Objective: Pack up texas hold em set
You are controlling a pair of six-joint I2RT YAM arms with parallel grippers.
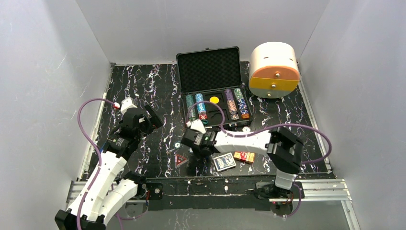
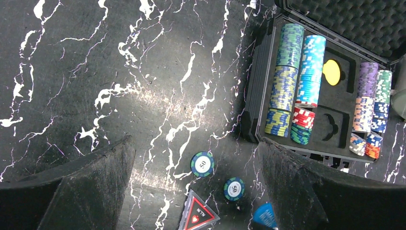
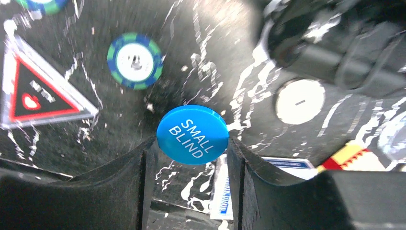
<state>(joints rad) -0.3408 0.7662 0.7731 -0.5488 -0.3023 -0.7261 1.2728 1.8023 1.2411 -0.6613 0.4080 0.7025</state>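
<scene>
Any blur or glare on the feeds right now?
Right wrist: blue round SMALL BLIND button sharp, red triangle plaque smeared. Left wrist: soft glare patch on black marble table, multicoloured chip rows crisp. Top external: evenly lit.

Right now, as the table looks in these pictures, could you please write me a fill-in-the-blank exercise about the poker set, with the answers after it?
1. The blue button gripped by the right hand reads ____.
2. The left hand is ____, not shut, and holds nothing.
3. In the open briefcase, one round button of ____ colour lies in a recess.
4. The red triangle lies on the ____, outside the briefcase.
Missing words: SMALL BLIND; open; yellow; table.
</scene>
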